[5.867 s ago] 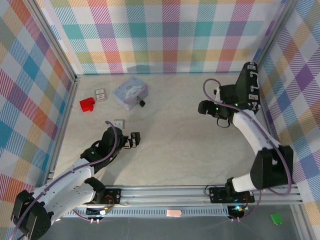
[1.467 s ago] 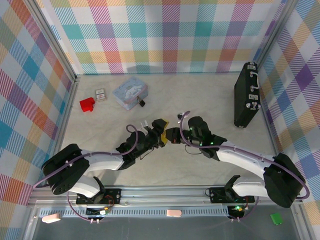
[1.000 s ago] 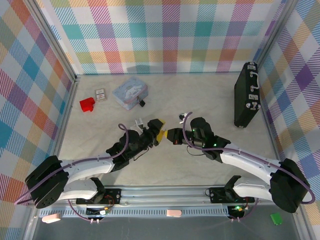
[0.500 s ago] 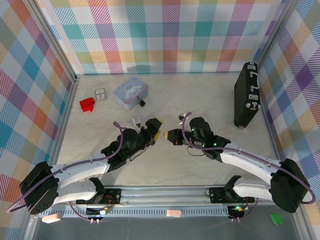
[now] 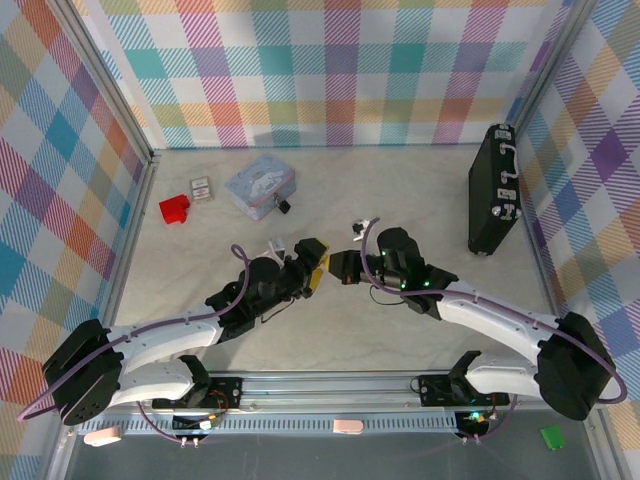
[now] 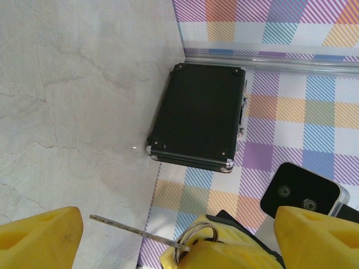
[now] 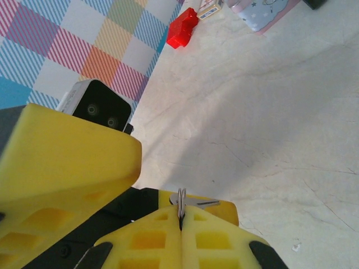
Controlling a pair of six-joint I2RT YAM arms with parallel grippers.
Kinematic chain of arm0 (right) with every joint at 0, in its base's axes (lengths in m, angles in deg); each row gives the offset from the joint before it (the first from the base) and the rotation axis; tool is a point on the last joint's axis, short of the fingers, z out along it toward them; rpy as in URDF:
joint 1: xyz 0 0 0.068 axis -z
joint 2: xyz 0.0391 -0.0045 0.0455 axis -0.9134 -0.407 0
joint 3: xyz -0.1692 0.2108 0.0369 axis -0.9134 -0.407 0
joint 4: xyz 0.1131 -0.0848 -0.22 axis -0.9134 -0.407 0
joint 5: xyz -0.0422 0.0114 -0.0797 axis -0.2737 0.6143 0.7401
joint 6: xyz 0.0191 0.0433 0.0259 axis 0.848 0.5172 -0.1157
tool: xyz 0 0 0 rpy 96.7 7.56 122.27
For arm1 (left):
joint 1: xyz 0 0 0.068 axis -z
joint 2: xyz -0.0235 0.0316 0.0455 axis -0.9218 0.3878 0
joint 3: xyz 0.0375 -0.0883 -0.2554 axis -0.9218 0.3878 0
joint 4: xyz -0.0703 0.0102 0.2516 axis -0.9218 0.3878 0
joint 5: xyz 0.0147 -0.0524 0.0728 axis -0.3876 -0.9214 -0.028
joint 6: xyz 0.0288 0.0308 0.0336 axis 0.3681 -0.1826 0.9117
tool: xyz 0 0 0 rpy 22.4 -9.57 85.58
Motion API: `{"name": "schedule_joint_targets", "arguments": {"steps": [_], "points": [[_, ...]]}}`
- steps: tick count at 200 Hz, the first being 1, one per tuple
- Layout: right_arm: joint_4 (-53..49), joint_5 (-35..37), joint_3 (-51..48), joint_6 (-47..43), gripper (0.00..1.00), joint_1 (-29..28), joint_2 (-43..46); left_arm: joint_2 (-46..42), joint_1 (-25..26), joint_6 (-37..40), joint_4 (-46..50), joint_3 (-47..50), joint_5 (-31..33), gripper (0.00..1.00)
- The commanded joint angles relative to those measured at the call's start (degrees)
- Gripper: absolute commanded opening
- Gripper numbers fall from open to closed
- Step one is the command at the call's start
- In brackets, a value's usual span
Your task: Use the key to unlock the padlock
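From above, the left gripper [image 5: 314, 262] and right gripper [image 5: 340, 266] meet tip to tip at mid-table, seemingly for a hand-over of something too small to make out from here. The padlock [image 5: 283, 206], a tiny black body with a thin shackle, lies farther back, a little left of centre. It touches the near right corner of the tin [image 5: 258, 184], so I judge that one arm must carry the tool over to it. In the left wrist view, the left gripper's yellow fingers [image 6: 39, 235] stand wide apart, one in each lower corner. That leaves room for the right gripper's tip to sit between them. From that tip the key [image 6: 137, 230] sticks out to the left, a slim silvery blade, nearly level, with a wire ring at its root. Neither left finger seems to touch it. In the right wrist view, the right gripper's fingers are pressed together with the key's ring clamped edge-on in their seam, probably to hold the blade steady. One left finger looms just beside them, on the left.
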Motion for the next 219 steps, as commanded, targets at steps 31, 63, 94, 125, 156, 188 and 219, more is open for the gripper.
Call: {"name": "schedule_joint_targets", "arguments": {"steps": [31, 63, 94, 125, 156, 188, 219], "points": [[5.78, -3.29, 0.37, -1.67, 0.0, -1.4, -0.84, -0.51, -0.35, -0.82, -0.46, -1.4, -0.85, 0.88], [4.91, -2.7, -1.64, -3.17, 0.0, -1.59, 0.53, -1.72, -0.44, -0.05, 1.07, -1.22, 0.25, 0.85], [3.43, -2.11, -3.15, -4.62, 0.0, -1.77, 1.62, -3.04, -0.53, 0.83, 2.54, -1.44, 0.79, 0.8], [3.45, -1.8, -3.82, -5.34, 0.0, -1.81, 2.26, -3.44, -0.62, 1.29, 3.54, -1.75, 1.12, 0.74], [4.58, -2.88, -3.79, -6.14, 0.0, -1.89, 2.52, -3.62, -0.59, 1.72, 4.54, -2.01, 1.37, 0.72], [5.62, -3.91, -3.99, -7.53, 0.0, -2.07, 2.33, -4.08, -0.68, 2.17, 5.42, -2.19, 1.66, 0.69], [4.24, -2.47, -4.41, -10.0, 0.0, -2.16, 3.29, -4.93, -0.7, 2.52, 6.23, -2.08, 2.2, 0.65]]}}
